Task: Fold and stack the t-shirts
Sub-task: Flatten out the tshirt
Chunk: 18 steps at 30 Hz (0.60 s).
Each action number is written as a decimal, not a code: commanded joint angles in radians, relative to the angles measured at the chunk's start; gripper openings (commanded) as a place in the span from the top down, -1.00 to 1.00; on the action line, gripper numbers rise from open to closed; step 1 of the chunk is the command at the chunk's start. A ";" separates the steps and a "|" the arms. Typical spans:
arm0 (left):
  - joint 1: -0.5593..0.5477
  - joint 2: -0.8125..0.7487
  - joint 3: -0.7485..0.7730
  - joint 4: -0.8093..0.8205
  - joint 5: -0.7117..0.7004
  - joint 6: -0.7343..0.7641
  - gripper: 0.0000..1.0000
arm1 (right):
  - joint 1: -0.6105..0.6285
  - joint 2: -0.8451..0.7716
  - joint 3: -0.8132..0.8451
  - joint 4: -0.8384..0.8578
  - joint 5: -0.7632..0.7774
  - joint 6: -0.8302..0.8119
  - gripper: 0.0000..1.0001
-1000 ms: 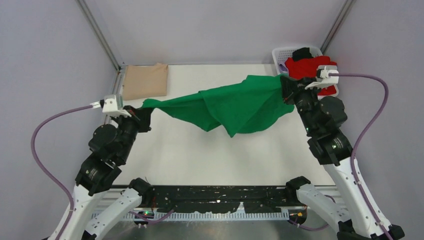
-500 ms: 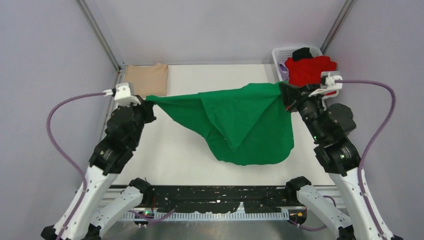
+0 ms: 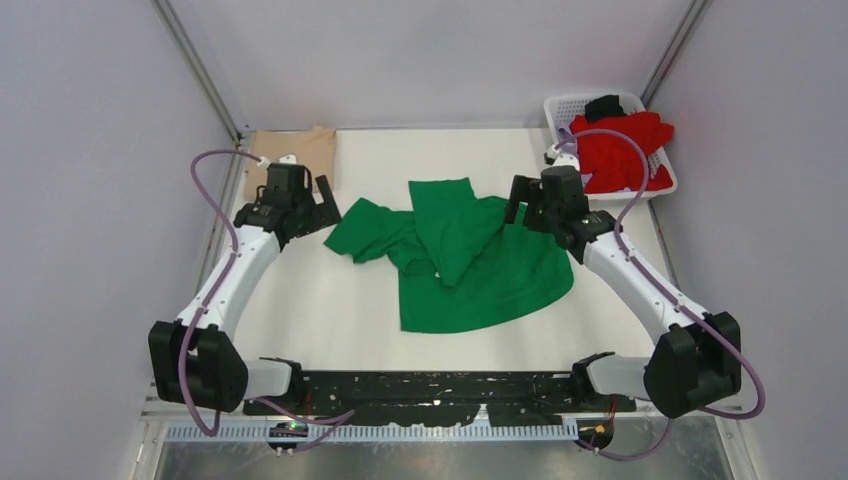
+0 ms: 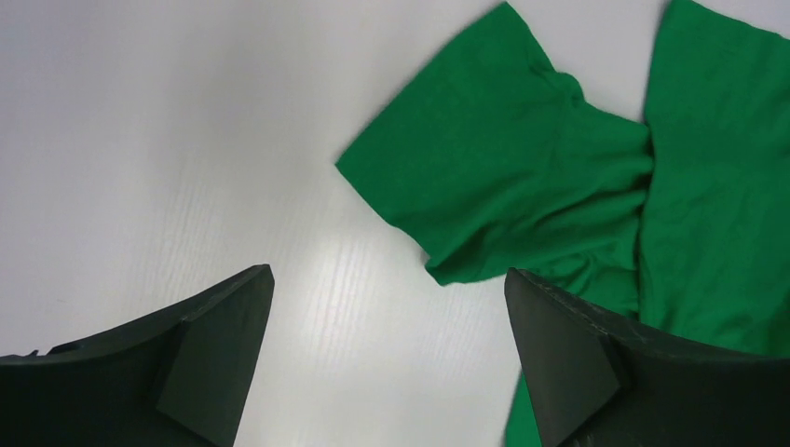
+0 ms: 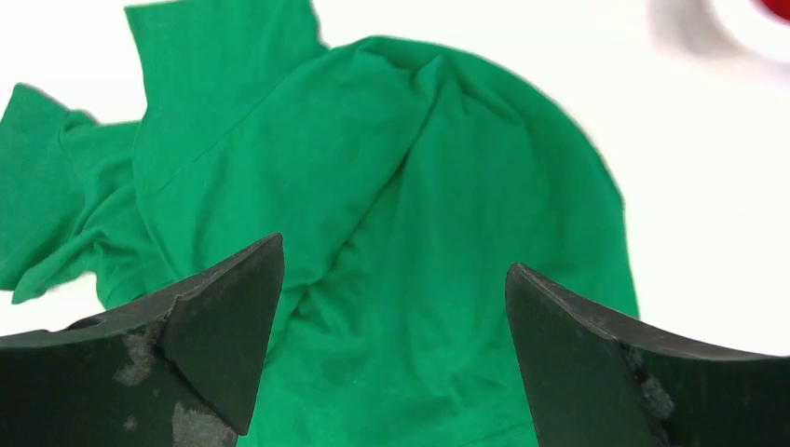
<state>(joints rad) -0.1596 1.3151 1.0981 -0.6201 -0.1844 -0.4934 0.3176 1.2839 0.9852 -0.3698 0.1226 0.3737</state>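
Note:
The bright green t-shirt (image 3: 460,260) lies rumpled and partly spread on the white table, with a sleeve (image 4: 494,177) pointing left. My left gripper (image 3: 322,208) hovers open just off that sleeve's left edge; only bare table shows between its fingers (image 4: 387,275). At the shirt's right shoulder my right gripper (image 3: 520,208) is open above the green cloth (image 5: 391,186), holding nothing (image 5: 395,253). A folded tan t-shirt (image 3: 290,152) rests at the back left corner. The red t-shirt (image 3: 620,150) is heaped in the basket.
The white lattice basket (image 3: 565,105) stands at the back right corner, with a black garment (image 3: 605,105) and a bit of lilac cloth (image 3: 566,135) in it. Grey walls close the table on three sides.
Both grippers let go of the green t-shirt, which dropped from being stretched in the air onto the table. Both arms have lowered over its ends.

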 commanded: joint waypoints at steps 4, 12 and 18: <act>-0.041 -0.146 -0.122 0.176 0.442 -0.058 -0.99 | -0.089 -0.184 -0.090 0.012 0.244 0.113 -0.91; -0.225 0.082 -0.008 0.229 0.479 -0.074 -0.99 | -0.264 -0.272 -0.280 0.016 0.139 0.182 -0.91; -0.226 0.436 0.292 0.184 0.473 -0.068 -0.99 | -0.302 -0.195 -0.302 0.051 0.037 0.162 -0.91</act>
<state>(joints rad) -0.3912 1.5833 1.1969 -0.4545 0.2581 -0.5541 0.0280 1.0538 0.6849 -0.3855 0.2352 0.5297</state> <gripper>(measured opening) 0.994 0.956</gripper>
